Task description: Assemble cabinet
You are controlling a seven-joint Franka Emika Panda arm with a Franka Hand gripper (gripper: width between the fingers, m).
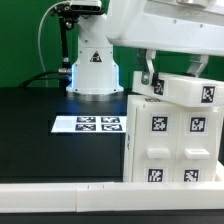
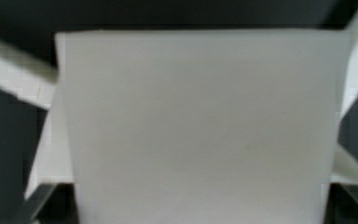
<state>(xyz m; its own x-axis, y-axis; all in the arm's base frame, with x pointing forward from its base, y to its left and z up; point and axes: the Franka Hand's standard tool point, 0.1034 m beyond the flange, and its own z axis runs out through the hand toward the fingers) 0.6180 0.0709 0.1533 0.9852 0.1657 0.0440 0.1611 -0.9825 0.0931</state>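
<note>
The cabinet (image 1: 172, 140) stood on the black tabletop (image 1: 40, 140) at the exterior view's right, behind the long white rail (image 1: 60, 200). The end effector (image 1: 172, 82) was clamped on the cabinet's white top piece (image 2: 194, 120), fingers (image 1: 148, 80) either side.

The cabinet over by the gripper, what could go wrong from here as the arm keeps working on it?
1. The gripper straddles a tilted white top piece on the cabinet; seated askew, the piece could jam.
2. The cabinet stands against the long low white rail; a downward push might tip or slide it.
3. The wrist view shows only a blank white panel, so alignment is hard to check there.
</note>
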